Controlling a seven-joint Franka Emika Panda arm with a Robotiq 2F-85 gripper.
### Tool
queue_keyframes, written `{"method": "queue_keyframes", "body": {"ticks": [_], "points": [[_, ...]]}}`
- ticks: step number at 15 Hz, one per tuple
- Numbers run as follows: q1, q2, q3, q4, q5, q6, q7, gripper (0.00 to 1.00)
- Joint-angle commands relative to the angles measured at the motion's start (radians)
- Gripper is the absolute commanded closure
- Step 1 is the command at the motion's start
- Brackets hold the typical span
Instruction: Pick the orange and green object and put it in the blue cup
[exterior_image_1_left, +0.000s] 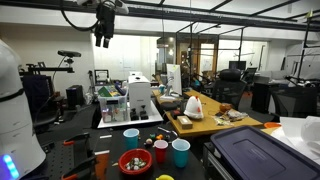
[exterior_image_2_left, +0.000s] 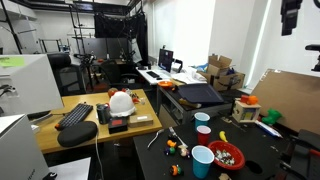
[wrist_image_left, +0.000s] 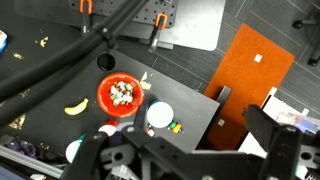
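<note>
No text, label, brand or number can be read in any view. Surfaces such as the white unit at the back edge of the tabletop and the cardboard boxes are too small and blurred for lettering to be made out.

orange and green object: small, two-coloured, lying on the dark table surface well below the gripper, which hangs high above it. in the wrist view it sits just ahead of the gripper, close to the picture centre. in an exterior view it shows only as a small bright speck (shape cannot be told).

blue cup: upright, mouth up, also well below the gripper. in the wrist view the blue cup stands just beside the object.
</note>
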Motion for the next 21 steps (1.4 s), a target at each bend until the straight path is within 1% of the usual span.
{"method": "queue_keyframes", "body": {"ticks": [1, 6, 12, 17, 21], "points": [[-0.01, 0.167, -0.015, 0.106, -0.031, 0.074, -0.076, 0.0], [-0.002, 0.376, -0.007, 0.216, -0.047, 0.199, -0.137, 0.0], [0.003, 0.604, 0.029, 0.334, -0.086, 0.33, -0.13, 0.0], [0.023, 0.778, 0.055, 0.41, -0.205, 0.428, -0.101, 0.0], [0.043, 0.896, 0.071, 0.453, -0.274, 0.489, -0.127, 0.0]]}}
